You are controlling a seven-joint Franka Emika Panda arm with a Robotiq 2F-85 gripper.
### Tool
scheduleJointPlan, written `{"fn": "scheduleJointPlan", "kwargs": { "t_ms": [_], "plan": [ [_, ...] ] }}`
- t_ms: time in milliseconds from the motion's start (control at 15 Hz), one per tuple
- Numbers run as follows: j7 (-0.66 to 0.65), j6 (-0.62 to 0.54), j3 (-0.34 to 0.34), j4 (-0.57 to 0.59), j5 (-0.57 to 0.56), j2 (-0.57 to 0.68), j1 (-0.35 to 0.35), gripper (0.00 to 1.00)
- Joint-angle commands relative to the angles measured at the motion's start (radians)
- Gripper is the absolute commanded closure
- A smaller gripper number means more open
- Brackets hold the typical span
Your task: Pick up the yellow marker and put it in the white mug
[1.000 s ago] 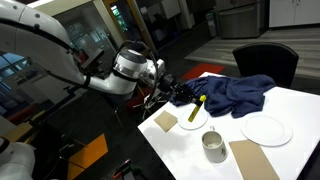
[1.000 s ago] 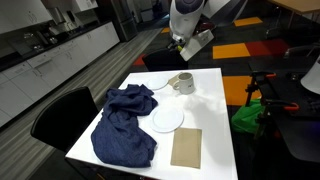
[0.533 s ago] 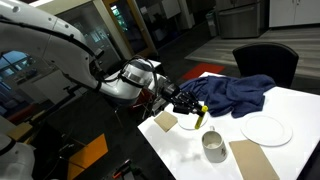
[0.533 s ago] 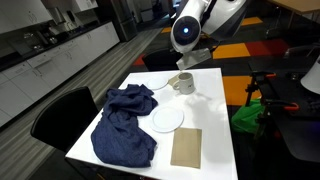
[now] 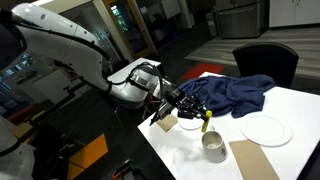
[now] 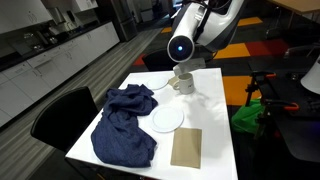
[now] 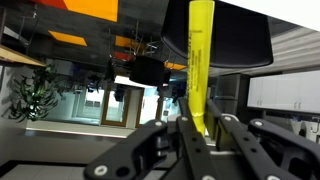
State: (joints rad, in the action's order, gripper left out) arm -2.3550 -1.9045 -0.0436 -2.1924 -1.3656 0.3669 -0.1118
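My gripper (image 5: 196,110) is shut on the yellow marker (image 5: 206,124), which hangs just above and slightly left of the white mug (image 5: 214,147) on the white table (image 5: 290,105). In the wrist view the marker (image 7: 200,60) stands upright, clamped between the dark fingers (image 7: 222,142) of the gripper (image 7: 200,135). In an exterior view the arm's wrist (image 6: 181,47) is right over the mug (image 6: 184,85) and hides the marker.
A blue cloth (image 5: 232,94) lies crumpled behind the mug and also shows in an exterior view (image 6: 124,126). A white plate (image 5: 266,129) and brown napkins (image 5: 254,160) (image 5: 165,121) lie nearby. A black chair (image 5: 266,62) stands at the far edge.
The arm has carried the marker from beside the blue cloth down and toward the mug. It now hangs close above the mug's rim.
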Motion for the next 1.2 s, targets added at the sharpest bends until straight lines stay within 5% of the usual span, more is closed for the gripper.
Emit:
{"fn": "scheduleJointPlan", "kwargs": {
  "t_ms": [0,933,1000,1133],
  "plan": [
    [-0.080,0.040,-0.005,0.040,-0.047,0.058,-0.003,0.95],
    [-0.115,-0.024,-0.005,0.156,-0.125,0.304,0.031,0.95],
    [-0.104,-0.024,-0.008,0.163,-0.129,0.318,0.030,0.69],
    [-0.100,-0.022,-0.009,0.179,-0.137,0.343,0.029,0.48]
  ]
}}
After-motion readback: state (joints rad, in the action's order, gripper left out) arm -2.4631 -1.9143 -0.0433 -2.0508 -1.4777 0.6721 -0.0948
